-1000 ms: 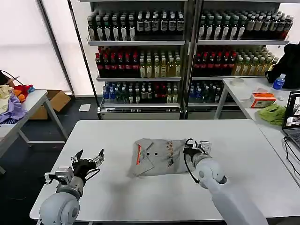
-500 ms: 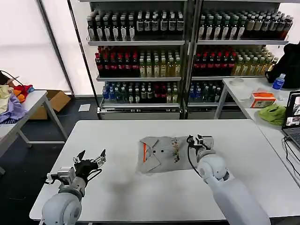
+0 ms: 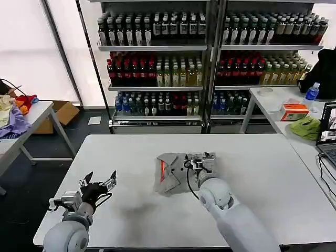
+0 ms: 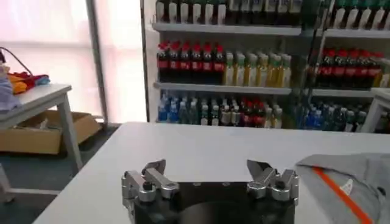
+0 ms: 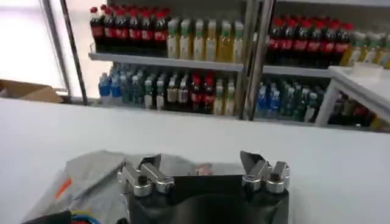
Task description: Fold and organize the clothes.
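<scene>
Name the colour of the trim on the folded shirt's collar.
Orange, on the light grey shirt; clearest in the head view.

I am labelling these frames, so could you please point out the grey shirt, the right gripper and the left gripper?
grey shirt (image 3: 170, 176), head view, its collar side.
right gripper (image 3: 201, 160), head view, between its fingertips.
left gripper (image 3: 98, 180), head view, between its fingertips.
</scene>
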